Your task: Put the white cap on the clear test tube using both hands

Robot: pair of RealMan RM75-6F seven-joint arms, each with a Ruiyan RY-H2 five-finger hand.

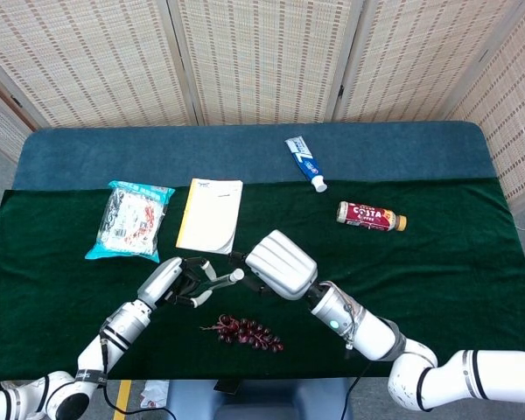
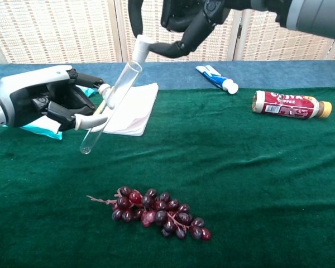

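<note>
My left hand (image 2: 42, 103) (image 1: 168, 282) grips the clear test tube (image 2: 110, 107) (image 1: 212, 281), held tilted above the green cloth with its open mouth up and toward the right. My right hand (image 2: 181, 25) (image 1: 276, 265) pinches the white cap (image 2: 142, 47) (image 1: 237, 275) just above and right at the tube's mouth. In the chest view the cap sits a short gap above the rim; in the head view cap and tube mouth appear to meet.
Red grapes (image 2: 156, 214) (image 1: 248, 333) lie on the green cloth (image 2: 257, 178) below the hands. A notepad (image 1: 210, 215), a snack bag (image 1: 129, 219), a toothpaste tube (image 1: 305, 163) and a Costa bottle (image 1: 370, 215) lie farther back.
</note>
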